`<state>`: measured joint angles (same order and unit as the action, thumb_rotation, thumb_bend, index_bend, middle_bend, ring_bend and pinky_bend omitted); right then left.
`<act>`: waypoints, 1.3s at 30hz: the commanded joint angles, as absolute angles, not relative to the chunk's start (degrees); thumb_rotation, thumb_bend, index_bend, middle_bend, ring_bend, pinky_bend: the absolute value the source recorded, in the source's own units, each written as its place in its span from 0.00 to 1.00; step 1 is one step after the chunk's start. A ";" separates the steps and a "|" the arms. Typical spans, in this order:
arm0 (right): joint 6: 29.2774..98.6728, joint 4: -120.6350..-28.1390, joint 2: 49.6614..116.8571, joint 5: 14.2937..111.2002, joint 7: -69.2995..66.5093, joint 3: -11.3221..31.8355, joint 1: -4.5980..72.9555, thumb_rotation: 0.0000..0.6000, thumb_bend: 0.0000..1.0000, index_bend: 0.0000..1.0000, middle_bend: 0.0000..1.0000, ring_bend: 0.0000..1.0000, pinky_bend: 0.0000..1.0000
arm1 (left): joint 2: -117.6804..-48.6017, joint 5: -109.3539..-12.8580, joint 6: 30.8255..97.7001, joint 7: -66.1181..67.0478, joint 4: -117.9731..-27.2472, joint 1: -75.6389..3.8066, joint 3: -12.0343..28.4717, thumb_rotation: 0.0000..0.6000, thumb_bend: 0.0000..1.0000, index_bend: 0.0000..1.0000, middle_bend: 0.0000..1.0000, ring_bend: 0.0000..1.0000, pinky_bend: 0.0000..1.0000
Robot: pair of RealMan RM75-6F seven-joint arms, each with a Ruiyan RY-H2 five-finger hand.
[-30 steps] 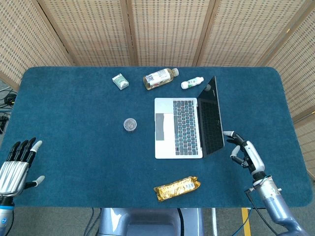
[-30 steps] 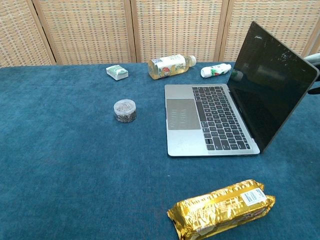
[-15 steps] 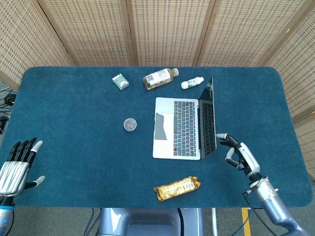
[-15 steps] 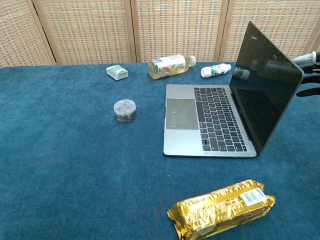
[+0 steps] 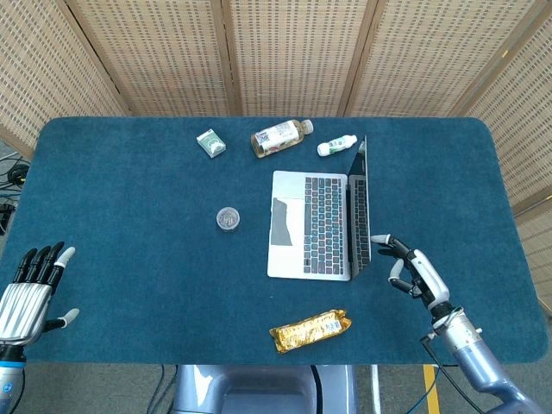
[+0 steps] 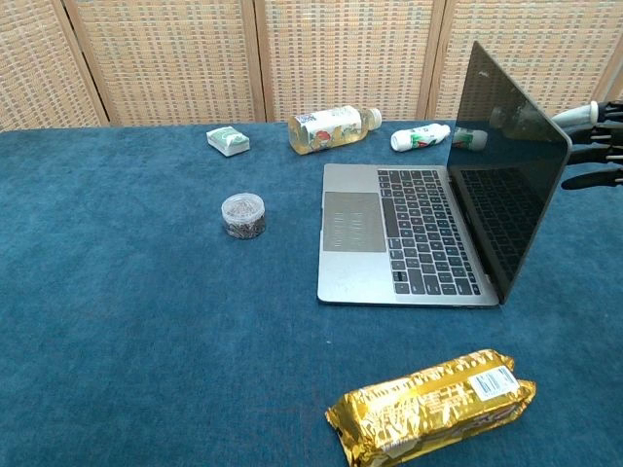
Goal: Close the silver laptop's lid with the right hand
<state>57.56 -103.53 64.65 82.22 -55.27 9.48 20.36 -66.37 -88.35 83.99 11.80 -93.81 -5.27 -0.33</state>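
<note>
the silver laptop [image 5: 315,224] sits a little toward 1 o'clock from the middle of the blue table [image 5: 129,198], base flat, keyboard facing 9 o'clock, its lid [image 6: 508,165] standing close to upright along the 3 o'clock edge. my right hand [image 5: 412,272] is just behind that lid, at 3 o'clock of it, fingers spread and holding nothing, one fingertip reaching at the lid's back near its upper corner; i cannot tell if it touches. my left hand [image 5: 30,289] rests far off at 8 o'clock, fingers apart, nothing in it

i judge the lid stiff and thin, turning on a firm hinge, while the base is light enough to skid on the cloth if i shove low. the metal back looks smooth and slippery, the screen fragile. so i would not grip it: flat fingers high on the back, near the free top edge, pushing toward 9 o'clock and down, gently at the last
</note>
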 commanded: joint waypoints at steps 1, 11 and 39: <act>57.59 -103.86 64.47 82.63 -55.12 9.24 20.66 1.00 1.00 0.24 0.21 0.15 0.17 | -66.37 -88.36 83.97 11.81 -93.82 -5.28 -0.34 1.00 0.01 0.00 0.00 0.00 0.00; 57.32 -105.13 64.61 83.45 -54.04 8.33 21.76 1.00 1.00 0.24 0.21 0.15 0.17 | -66.29 -88.48 84.05 11.70 -93.84 -5.25 -0.37 1.00 0.01 0.00 0.00 0.00 0.00; 53.02 -105.08 68.23 78.62 -48.09 8.74 26.40 1.00 1.00 0.24 0.21 0.15 0.17 | -66.40 -88.94 83.59 11.65 -93.79 -5.41 -0.75 1.00 0.01 0.00 0.00 0.00 0.00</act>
<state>53.30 -105.20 67.97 78.89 -48.39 8.71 26.16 -66.40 -88.94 83.59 11.64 -93.80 -5.41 -0.75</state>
